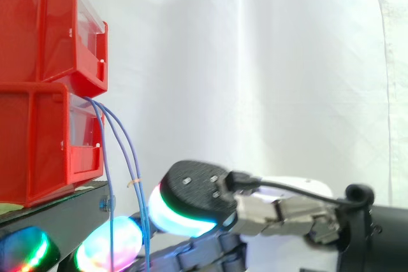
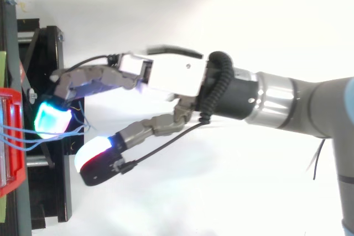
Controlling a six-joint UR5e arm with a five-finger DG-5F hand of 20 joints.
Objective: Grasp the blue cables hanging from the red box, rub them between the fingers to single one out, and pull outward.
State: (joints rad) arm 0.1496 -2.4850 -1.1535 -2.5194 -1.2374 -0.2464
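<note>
The many-fingered robot hand (image 2: 171, 75) is spread open and grips nothing: its fingers reach toward the bins, slightly bent, with one cyan-green glowing fingertip pad (image 2: 52, 120) held apart from the thumb (image 2: 94, 156), whose pad glows white and red. The thin blue cables (image 1: 106, 157) come out of the front of the lower red plastic bin (image 1: 38, 144) and hang down into that gap. They run just along the cyan-green pad, but whether they touch it is hard to tell. The grey arm (image 2: 298, 100) comes in level from the right, with the hand low beside the black stand (image 1: 57, 211). In the side view the cables' lower ends and the lower fingers are cut off by the bottom edge. An upper red bin (image 1: 38, 30) sits stacked above the lower one.
</note>
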